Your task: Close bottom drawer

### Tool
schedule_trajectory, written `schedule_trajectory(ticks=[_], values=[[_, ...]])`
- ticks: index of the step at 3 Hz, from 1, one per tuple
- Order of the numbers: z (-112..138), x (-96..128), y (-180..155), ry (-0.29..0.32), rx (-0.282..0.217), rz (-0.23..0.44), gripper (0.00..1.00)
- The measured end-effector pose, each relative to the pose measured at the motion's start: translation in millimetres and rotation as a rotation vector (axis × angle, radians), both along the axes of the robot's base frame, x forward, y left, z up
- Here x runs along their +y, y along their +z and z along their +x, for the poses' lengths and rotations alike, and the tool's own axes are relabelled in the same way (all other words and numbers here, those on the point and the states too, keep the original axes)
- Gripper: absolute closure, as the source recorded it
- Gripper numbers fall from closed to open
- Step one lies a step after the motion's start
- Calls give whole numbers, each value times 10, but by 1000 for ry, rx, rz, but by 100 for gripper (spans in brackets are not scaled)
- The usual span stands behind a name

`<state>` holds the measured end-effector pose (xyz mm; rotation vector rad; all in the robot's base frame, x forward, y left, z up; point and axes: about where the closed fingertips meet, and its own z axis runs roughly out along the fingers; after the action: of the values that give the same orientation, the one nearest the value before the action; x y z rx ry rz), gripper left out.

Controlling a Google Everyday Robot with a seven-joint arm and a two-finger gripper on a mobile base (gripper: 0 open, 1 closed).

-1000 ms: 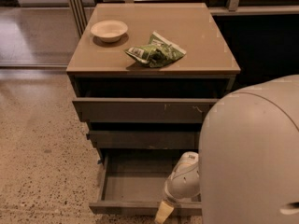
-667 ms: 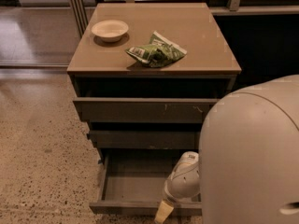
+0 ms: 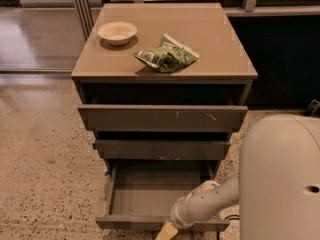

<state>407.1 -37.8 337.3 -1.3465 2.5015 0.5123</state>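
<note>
The bottom drawer (image 3: 150, 191) is pulled far out of the cabinet. It is a shallow dark grey-brown tray, empty inside, with a low plain front strip (image 3: 135, 222). My gripper (image 3: 167, 231) is at the lower edge of the view, right at the drawer's front strip a little right of its middle. Only its pale yellowish tip shows below the white wrist (image 3: 192, 211). The middle drawer front (image 3: 162, 149) and the taller top drawer front (image 3: 162, 117) with pale scratch marks both stick out slightly.
A white bowl (image 3: 117, 32) and a green snack bag (image 3: 167, 56) lie on the cabinet top (image 3: 220, 39). My white arm housing (image 3: 280, 179) fills the lower right. Speckled floor (image 3: 45, 174) lies to the left, and a dark wall to the right.
My arm housing has dropped lower and moved right in the view. The wrist and gripper have moved down and slightly left toward the drawer's front strip. The drawer stands as far out as before.
</note>
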Motion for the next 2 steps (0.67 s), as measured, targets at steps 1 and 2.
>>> schedule_trajectory(ticks=[1, 2], values=[[-60, 193, -171, 6, 12, 70, 0], [-60, 193, -172, 6, 12, 70, 0]])
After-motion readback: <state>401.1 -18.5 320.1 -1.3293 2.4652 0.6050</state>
